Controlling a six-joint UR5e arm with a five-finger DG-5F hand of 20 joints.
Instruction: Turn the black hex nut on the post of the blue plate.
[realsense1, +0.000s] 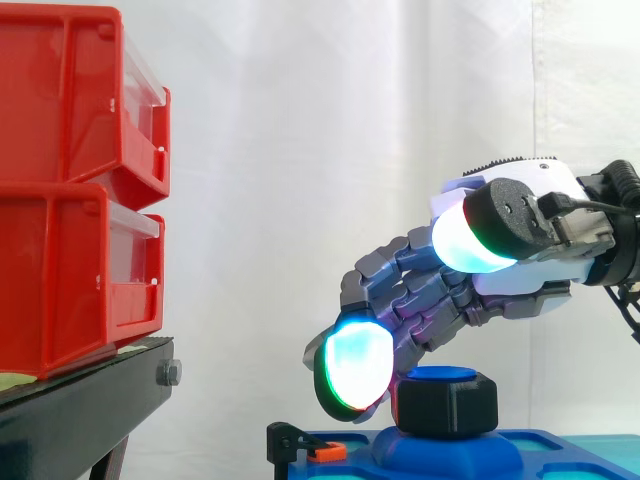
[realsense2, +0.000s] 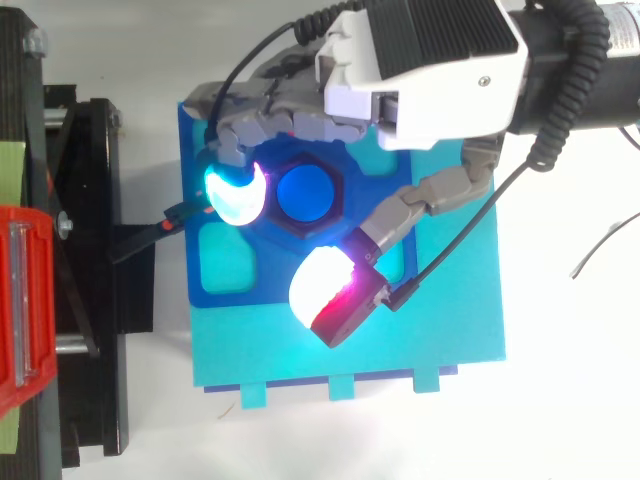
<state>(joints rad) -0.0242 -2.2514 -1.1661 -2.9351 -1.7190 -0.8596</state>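
Observation:
The black hex nut (realsense1: 447, 403) (realsense2: 343, 192) sits on the blue post (realsense2: 305, 192) of the blue plate (realsense1: 520, 450) (realsense2: 225, 265). My hand (realsense1: 420, 290) (realsense2: 420, 60) arches over the nut from the right. One fingertip (realsense1: 352, 368) (realsense2: 235, 192), glowing cyan, hangs at nut height close by its left side; I cannot tell whether it touches. The thumb pad (realsense1: 470, 240) (realsense2: 325, 290), glowing white and magenta, is raised and stands apart from the nut on the camera side. Nothing is pinched, and the hand is open.
The blue plate lies on a teal base (realsense2: 400, 340). A small black and orange clip (realsense1: 325, 452) (realsense2: 185, 212) sits at the plate's left edge. To the left, stacked red bins (realsense1: 70, 180) (realsense2: 20, 300) rest on the black stand (realsense1: 80, 410).

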